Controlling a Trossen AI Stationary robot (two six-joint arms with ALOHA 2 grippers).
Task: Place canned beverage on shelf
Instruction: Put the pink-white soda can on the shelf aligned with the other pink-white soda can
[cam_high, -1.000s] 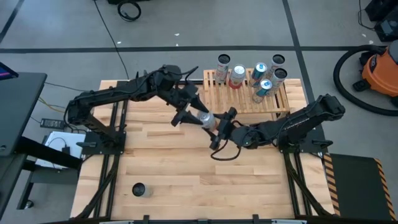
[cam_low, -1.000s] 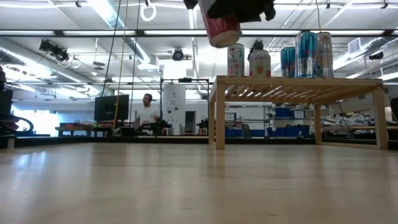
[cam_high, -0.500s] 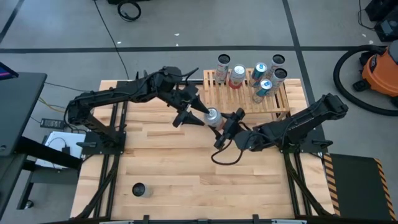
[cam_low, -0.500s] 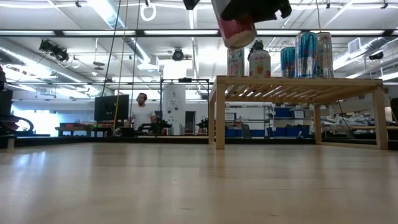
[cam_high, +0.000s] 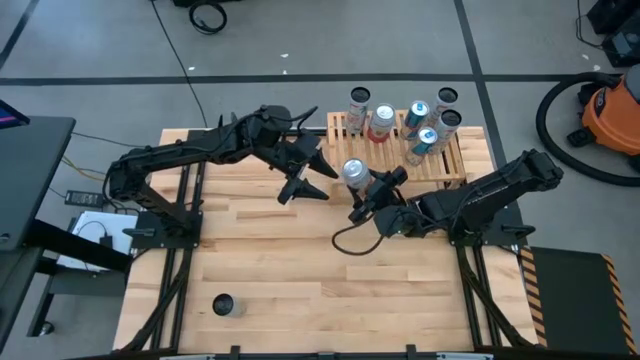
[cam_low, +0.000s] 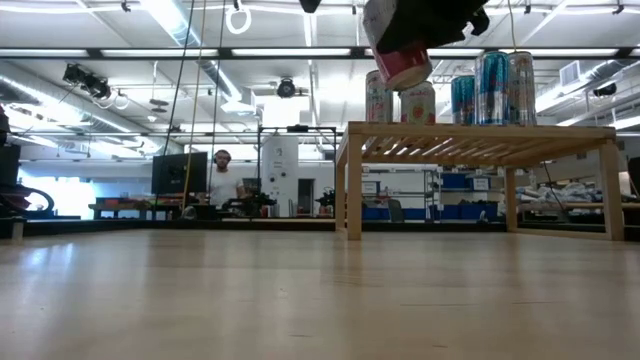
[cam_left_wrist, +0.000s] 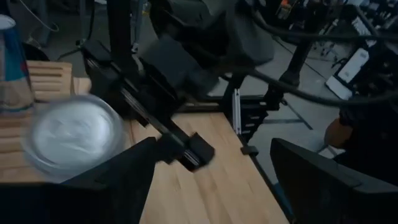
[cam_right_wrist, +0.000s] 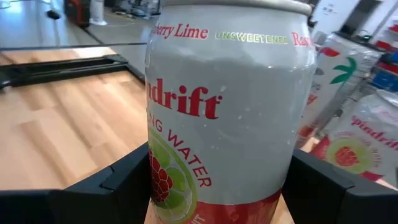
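A white and red canned beverage hangs in the air just off the near left corner of the shelf, a low light-wood slatted rack. My right gripper is shut on it. The low view shows the can above shelf height, below the dark gripper. Several other cans stand upright on the slats. To the can's left, my left gripper stands open with nothing between its fingers. Its wrist view shows the can's silver top off to one side. My right gripper pinches the can's side wall between its two fingers, low on the can. The fingers come in almost level from the table's near right side. The can is lifted clear of table and shelf, close to upright with its top up.
A small dark round object lies on the table near its front left. Bare wooden tabletop spreads between the arms and the near edge. The cans stand mostly on the shelf's far and right parts, and the near left slats are bare.
My right gripper has carried the can away from the left gripper, toward the table's far right and the shelf. Its wrist has swung, and the can has stayed nearly upright, so its top still faces up.
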